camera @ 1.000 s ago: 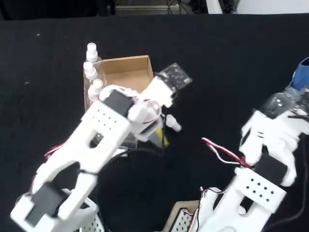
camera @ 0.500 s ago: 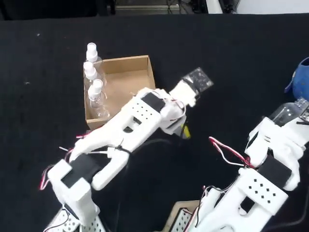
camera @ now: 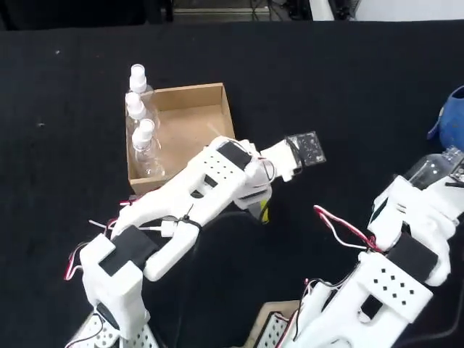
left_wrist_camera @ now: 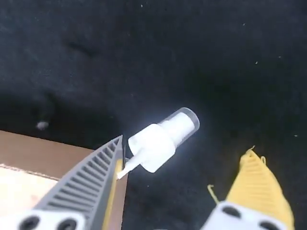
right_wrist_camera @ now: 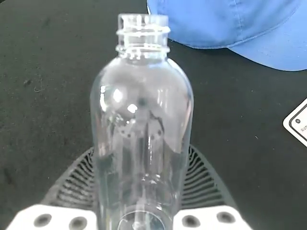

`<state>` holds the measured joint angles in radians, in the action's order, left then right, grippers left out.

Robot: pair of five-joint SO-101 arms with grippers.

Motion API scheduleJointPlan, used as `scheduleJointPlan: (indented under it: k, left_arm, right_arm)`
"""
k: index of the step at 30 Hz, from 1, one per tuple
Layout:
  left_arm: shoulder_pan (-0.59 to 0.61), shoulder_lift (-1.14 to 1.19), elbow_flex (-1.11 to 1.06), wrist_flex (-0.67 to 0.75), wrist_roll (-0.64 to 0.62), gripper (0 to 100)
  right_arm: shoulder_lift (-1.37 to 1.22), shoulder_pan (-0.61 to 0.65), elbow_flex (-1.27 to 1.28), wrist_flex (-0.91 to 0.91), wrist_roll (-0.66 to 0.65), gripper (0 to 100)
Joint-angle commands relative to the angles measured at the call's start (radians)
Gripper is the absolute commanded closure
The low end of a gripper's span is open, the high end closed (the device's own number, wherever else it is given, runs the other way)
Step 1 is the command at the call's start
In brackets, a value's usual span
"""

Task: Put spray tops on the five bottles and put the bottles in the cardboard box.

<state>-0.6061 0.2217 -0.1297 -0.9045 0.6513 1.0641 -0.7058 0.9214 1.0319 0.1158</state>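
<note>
The cardboard box (camera: 192, 116) sits on the left of the table. Three bottles (camera: 145, 138) with tops on stand in a row along its left wall, so those look done. Beside the box, the left gripper (left_wrist_camera: 184, 148) is partly open around a loose spray top (left_wrist_camera: 160, 139) lying on the black table (camera: 348, 72), likely to grab it. On the right, the right gripper (right_wrist_camera: 141, 184) squeezes a bare bottle (right_wrist_camera: 141, 110), its open neck free for that top.

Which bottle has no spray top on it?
The bottle in the right hand: its threaded neck is bare, while the three bottles standing in the cardboard box each carry a white spray top.
</note>
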Motion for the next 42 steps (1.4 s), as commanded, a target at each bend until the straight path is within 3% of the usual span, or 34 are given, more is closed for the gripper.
scheduleJointPlan:
  k: [1, 14, 20, 30, 36, 42]
  left_arm:
    - [-0.012, -0.011, 0.048, -0.015, 0.014, 75]
    - [0.008, -0.021, 0.056, -0.052, 0.055, 76]
    - [-0.038, -0.048, 0.102, -0.166, 0.049, 75]
    - [-0.059, -0.147, 0.062, -0.172, 0.043, 75]
    - [0.015, -0.296, -0.019, -0.166, -0.170, 75]
    - [0.038, -0.411, -0.317, 0.080, -0.368, 75]
  right_arm:
    - [0.018, 0.032, 0.002, -0.028, -0.002, 98.5]
    - [0.022, 0.074, 0.019, -0.032, -0.002, 98.5]
    - [0.022, 0.074, 0.021, -0.032, -0.002, 98.5]
    - [0.022, 0.074, 0.021, -0.032, -0.020, 98.5]
    - [0.021, 0.074, 0.021, -0.032, -0.028, 98.6]
    - [0.022, 0.074, 0.021, -0.032, -0.028, 98.5]
